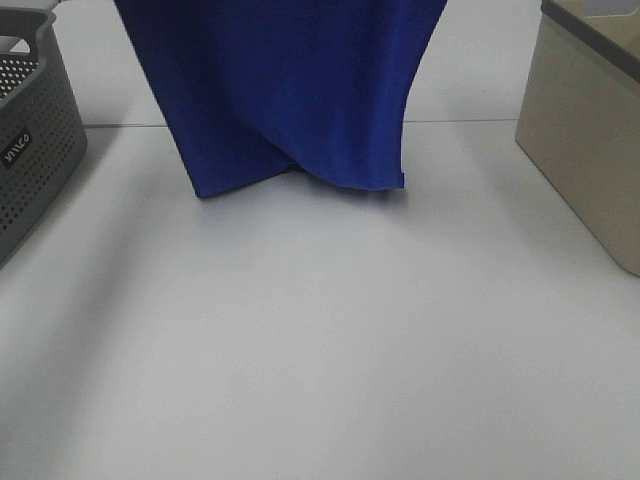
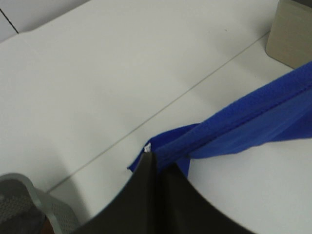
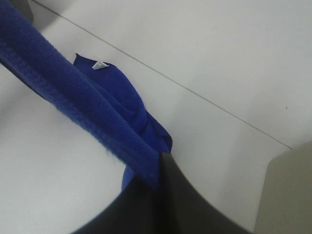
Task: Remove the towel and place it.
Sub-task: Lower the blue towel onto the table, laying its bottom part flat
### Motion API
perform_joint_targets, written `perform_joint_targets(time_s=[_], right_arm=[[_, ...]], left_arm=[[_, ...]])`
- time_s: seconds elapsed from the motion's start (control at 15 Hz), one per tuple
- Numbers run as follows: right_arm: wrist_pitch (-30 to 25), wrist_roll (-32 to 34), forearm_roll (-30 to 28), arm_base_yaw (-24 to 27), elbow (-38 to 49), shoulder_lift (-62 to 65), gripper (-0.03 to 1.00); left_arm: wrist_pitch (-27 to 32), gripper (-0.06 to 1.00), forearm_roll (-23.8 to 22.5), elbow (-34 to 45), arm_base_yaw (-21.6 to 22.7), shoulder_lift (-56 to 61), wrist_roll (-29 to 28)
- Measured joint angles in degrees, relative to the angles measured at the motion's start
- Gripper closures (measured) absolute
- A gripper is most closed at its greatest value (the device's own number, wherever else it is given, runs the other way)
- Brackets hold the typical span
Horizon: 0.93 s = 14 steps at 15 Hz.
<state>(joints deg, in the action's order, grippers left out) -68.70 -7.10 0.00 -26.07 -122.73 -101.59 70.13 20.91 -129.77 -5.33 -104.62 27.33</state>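
Looking across your white desk (image 1: 320, 350), you meet a grey basket (image 1: 35, 130) on the left and a beige basket (image 1: 590, 130) on the right. Farther back, the blue towel (image 1: 290, 90) hangs between them, its lower edge touching the desk. Your left hand (image 2: 153, 158) and right hand (image 3: 161, 161) each pinch its upper edge.

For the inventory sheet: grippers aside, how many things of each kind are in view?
blue towel: 1
grey perforated basket: 1
beige bin: 1
Total: 3
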Motion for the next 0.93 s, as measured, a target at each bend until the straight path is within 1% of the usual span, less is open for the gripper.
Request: perform_joint_targets(time_s=[0.13, 0.2, 0.27, 0.4, 0.6, 0.8, 0.93], right_arm=[[-0.1, 0.0, 3.6, -0.2, 1.4, 1.8, 0.95], [-0.1, 0.0, 5.0, -0.2, 2.6, 2.7, 0.95], [-0.2, -0.1, 7.8, -0.3, 5.6, 4.4, 0.95], [-0.2, -0.2, 11.6, -0.3, 13.8, 8.3, 0.95], [0.1, -0.3, 14.2, -0.4, 24.0, 15.8, 0.95], [0.3, -0.4, 15.9, -0.5, 30.7, 22.9, 0.95], [0.3, -0.4, 16.2, -0.7, 34.1, 25.6, 0.95]], left_arm=[[0.0, 0.94, -2.5, 12.0, -0.1, 7.8, -0.2], [0.0, 0.94, -3.3, 14.9, -0.1, 9.9, -0.2], [0.0, 0.94, -4.1, 19.7, -0.1, 13.5, -0.3], [0.0, 0.94, -4.4, 28.4, -0.1, 20.9, -0.3], [0.0, 0.94, -2.8, 38.3, -0.3, 31.2, -0.4], [-0.1, 0.94, -0.9, 48.2, -0.3, 40.2, -0.4], [-0.2, 0.94, 0.4, 52.8, -0.3, 43.3, -0.4]])
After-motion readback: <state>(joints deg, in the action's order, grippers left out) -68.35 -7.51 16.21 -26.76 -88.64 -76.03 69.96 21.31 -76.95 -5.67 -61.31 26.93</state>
